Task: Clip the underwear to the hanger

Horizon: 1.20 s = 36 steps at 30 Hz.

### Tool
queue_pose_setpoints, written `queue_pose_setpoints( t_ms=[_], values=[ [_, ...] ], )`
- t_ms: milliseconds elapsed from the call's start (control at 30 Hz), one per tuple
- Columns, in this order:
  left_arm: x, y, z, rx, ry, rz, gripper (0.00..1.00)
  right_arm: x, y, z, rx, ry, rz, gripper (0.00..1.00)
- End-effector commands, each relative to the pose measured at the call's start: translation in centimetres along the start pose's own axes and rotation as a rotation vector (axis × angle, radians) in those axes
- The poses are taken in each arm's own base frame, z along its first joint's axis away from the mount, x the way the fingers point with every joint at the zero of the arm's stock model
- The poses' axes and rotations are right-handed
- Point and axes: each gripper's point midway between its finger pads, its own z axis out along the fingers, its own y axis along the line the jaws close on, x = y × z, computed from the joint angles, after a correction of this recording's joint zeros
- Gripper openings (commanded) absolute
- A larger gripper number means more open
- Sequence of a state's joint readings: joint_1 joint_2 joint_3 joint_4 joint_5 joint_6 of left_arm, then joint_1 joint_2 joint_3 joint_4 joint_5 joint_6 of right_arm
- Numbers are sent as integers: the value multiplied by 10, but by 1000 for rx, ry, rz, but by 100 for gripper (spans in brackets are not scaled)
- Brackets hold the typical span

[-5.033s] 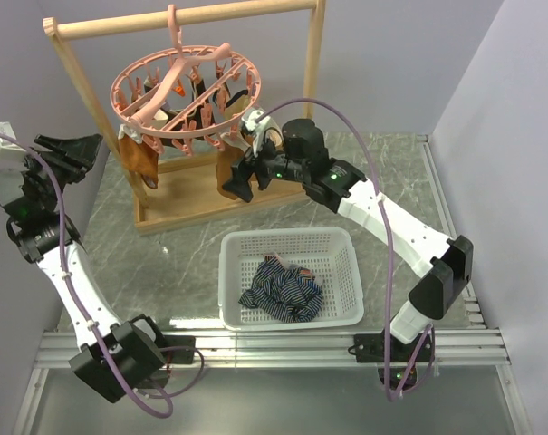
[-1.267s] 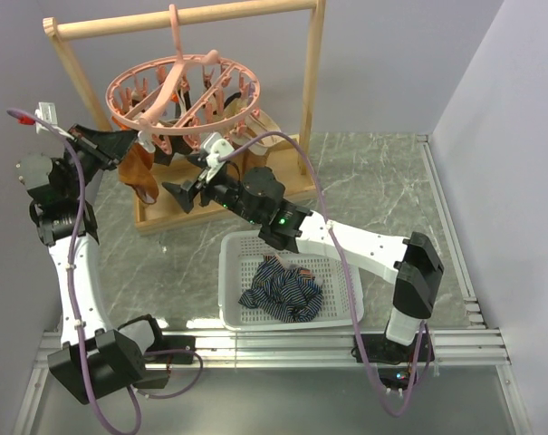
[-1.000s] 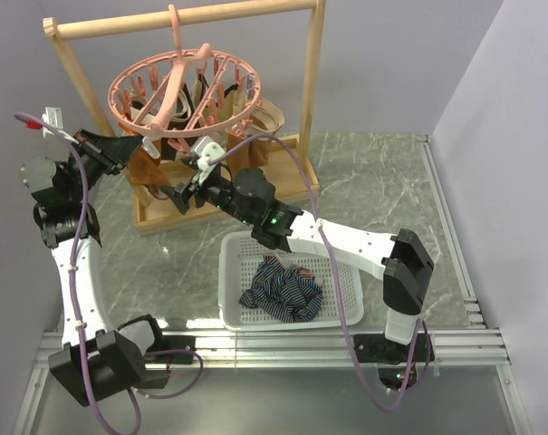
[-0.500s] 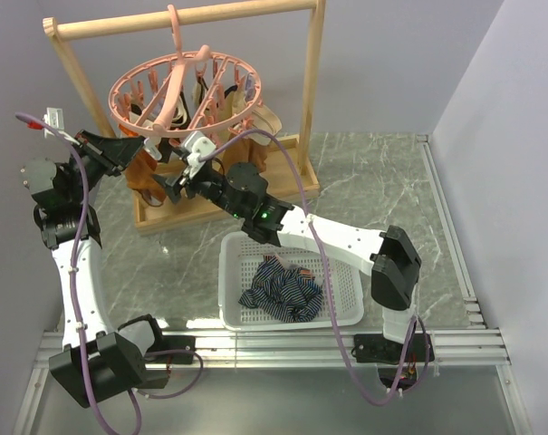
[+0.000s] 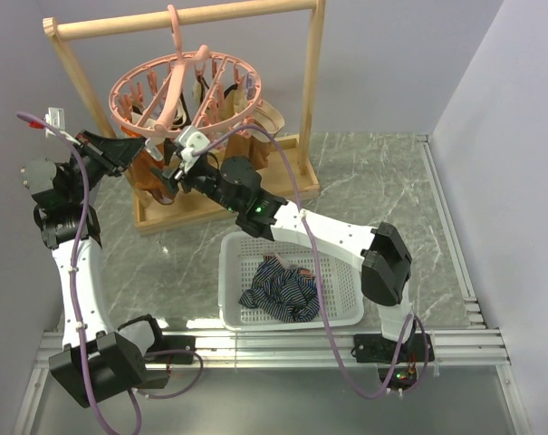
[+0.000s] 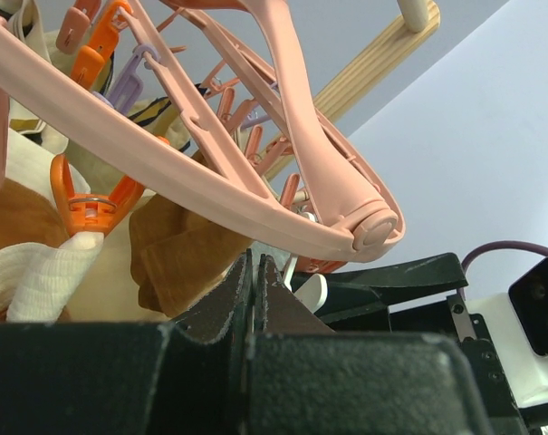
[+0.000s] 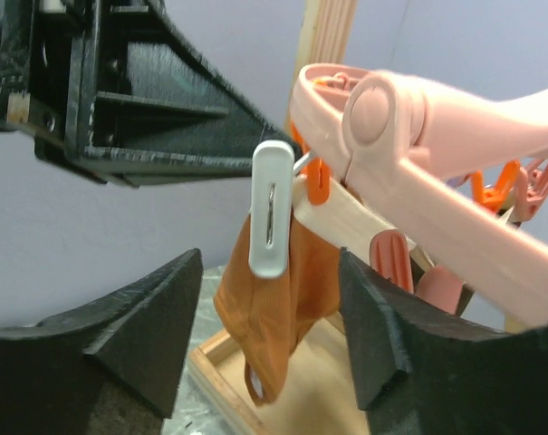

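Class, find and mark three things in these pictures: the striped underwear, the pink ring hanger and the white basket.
underwear (image 5: 281, 294), top external view, middle of the crumpled striped cloth.
hanger (image 5: 169, 95), top external view, on its broad pink spoke.
basket (image 5: 283, 323), top external view, on its near rim.

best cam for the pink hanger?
Top external: the hanger shows whole, with ring, spokes, clips and top hook. Left wrist shows only a stretch of rim, some spokes and clips from below; right wrist shows only one rim joint, close up.
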<state>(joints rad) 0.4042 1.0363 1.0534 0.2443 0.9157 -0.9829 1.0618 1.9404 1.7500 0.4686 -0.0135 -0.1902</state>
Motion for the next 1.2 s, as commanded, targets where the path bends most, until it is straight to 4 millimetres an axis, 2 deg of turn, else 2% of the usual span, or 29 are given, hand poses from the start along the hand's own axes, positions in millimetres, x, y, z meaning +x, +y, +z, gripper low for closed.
queue_pose_setpoints(
  t_ms=[0,233,433,667,900,1000,1100,1167],
  values=[
    [7,-9,-3,43,42,25,0,-29,-9,7,11,-71,-5,68],
    [8,-9,-1,48,53,20,0,-24,-4,11,-17,-52,-11,57],
    [10,-10,-1,54,64,24,0,-22,-7,13,-12,-45,-15,53],
    [11,-9,1,53,70,15,0,-28,-10,14,-11,-52,-11,33],
    [13,-9,2,55,76,17,0,-43,-15,15,10,-89,-14,38],
    [13,-9,3,58,79,17,0,-41,-15,17,9,-87,-18,41],
    [14,-11,3,60,82,23,0,-38,-15,17,8,-82,-26,38],
    [14,-10,3,56,84,19,0,-39,-17,17,13,-83,-28,33]
  ],
)
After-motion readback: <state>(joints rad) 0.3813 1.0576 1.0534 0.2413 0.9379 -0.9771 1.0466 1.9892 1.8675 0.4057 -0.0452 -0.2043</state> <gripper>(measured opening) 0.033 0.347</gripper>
